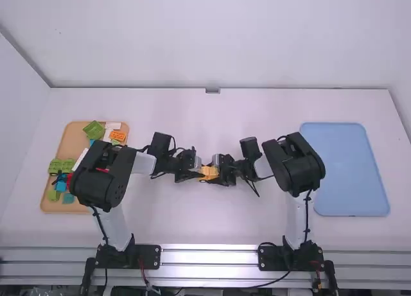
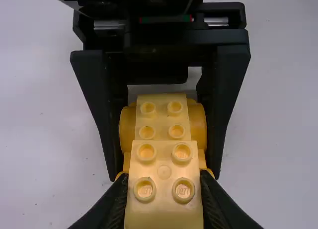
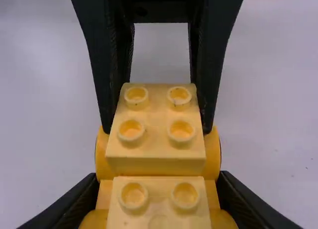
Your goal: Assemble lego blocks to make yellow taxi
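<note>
Since I'm going near to far, start at the low end of the tan tray [image 1: 46,203] on the left: there's a teal piece [image 1: 69,198] and a lime green one [image 1: 53,195], then a blue block [image 1: 61,186], with green blocks [image 1: 61,165] just past that. Further up sits a white strip [image 1: 80,159], and near the far end you get an orange block [image 1: 117,135] plus a tilted green block [image 1: 94,130]. The blue tray [image 1: 347,167] is way over on the right side of the table. Between the trays is the yellow build [image 1: 209,173], with the left gripper [image 1: 198,173] clamped on its studded top block [image 2: 164,184] and the right gripper [image 1: 220,173] squeezing the wheeled base [image 3: 208,158]. As for the hard-to-see stuff, both wrist views cut off the build's closest end, and the underside is hidden, so I can't tell if it's touching the table. The left arm [image 1: 103,174] covers part of the tan tray, and some tiny dark bits by the blue block are too small to make out.
</note>
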Tool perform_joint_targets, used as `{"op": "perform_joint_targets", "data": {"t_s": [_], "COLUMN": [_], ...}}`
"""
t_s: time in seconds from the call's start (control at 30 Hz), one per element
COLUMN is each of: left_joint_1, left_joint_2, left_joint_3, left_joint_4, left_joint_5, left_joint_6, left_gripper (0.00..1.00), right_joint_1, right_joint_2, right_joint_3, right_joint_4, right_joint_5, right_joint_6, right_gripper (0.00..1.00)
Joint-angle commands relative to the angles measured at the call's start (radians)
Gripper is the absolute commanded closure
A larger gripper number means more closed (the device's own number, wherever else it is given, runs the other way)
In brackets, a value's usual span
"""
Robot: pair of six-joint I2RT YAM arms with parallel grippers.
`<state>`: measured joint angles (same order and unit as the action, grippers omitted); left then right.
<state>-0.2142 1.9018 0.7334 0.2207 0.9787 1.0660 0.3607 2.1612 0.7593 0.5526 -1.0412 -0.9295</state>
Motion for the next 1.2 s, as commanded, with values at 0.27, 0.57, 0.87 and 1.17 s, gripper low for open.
{"op": "perform_joint_targets", "data": {"t_s": [0.27, 0.57, 0.87, 1.17], "left_joint_1": [-0.013, -0.015, 0.032, 0.023], "left_joint_2": [0.014, 0.013, -0.085, -0.080], "left_joint_3": [0.012, 0.012, 0.044, 0.019], "left_joint_4": [-0.024, -0.004, -0.052, -0.142], "left_joint_5": [-0.004, 0.005, 0.177, -0.033], "left_joint_6": [-0.003, -0.003, -0.003, -0.003], "left_gripper": [0.52, 0.44, 0.44, 0.98], "right_joint_1": [0.019, 0.021, 0.019, 0.021], "right_joint_2": [0.017, 0.017, 0.017, 0.017], "right_joint_3": [0.006, 0.006, 0.006, 0.006], "right_joint_4": [-0.022, -0.019, -0.018, -0.018], "right_joint_5": [0.037, 0.041, 0.044, 0.044], "right_joint_6": [0.004, 0.009, 0.008, 0.008], "right_gripper": [0.57, 0.55, 0.55, 0.55]}}
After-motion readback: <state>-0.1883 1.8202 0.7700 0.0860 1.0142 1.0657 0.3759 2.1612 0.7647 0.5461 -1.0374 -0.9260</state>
